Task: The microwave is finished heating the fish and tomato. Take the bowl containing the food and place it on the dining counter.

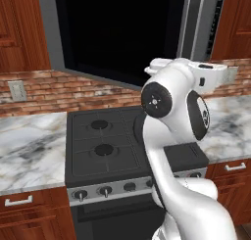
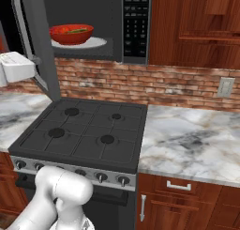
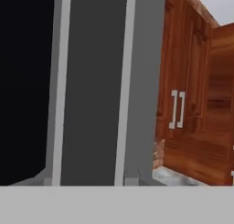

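White arm (image 1: 171,136) nearest, fingers hidden, their spacing cannot be told, hand close against the swung-open microwave door (image 1: 122,33); bowl (image 2: 71,34) on the white turntable plate (image 2: 96,43) inside the microwave (image 2: 93,25); black stove (image 2: 84,130) below, marble worktop (image 2: 192,140), brick backsplash (image 2: 140,83), reddish wood cabinets (image 2: 192,22)

My arm (image 1: 176,151) is glossy white, built of rounded tubular links. Dark round caps mark my joints (image 1: 155,101), one with a small pale hub; my hand housing (image 2: 16,67) is boxy white.
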{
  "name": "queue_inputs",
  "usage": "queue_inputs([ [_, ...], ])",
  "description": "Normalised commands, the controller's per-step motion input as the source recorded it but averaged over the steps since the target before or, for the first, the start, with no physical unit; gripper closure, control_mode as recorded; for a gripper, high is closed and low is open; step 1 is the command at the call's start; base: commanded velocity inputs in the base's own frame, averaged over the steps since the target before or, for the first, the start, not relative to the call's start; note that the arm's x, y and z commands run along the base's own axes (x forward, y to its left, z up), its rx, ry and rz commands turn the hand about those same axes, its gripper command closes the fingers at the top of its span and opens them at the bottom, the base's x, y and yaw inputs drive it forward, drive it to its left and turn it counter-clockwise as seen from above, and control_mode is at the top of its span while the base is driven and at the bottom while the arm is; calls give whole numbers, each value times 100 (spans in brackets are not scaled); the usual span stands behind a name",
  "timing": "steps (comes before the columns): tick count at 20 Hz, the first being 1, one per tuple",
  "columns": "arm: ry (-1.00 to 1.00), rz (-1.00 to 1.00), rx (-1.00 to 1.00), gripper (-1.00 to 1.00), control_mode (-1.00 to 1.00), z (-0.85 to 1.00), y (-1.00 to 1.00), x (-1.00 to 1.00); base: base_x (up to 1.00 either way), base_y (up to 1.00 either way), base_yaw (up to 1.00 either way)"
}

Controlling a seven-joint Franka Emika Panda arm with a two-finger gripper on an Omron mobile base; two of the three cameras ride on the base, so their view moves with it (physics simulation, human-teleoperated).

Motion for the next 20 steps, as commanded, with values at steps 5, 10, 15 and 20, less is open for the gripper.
queue_inputs([
  [5,-3,-8,-11,-100,-100,54,82,-93,0,0,0],
  [10,-4,4,-6,-100,-100,8,38,-21,0,0,0],
  [15,0,0,0,-100,-100,0,0,-16,0,0,0],
  [20,0,0,0,-100,-100,-26,0,-98,0,0,0],
])
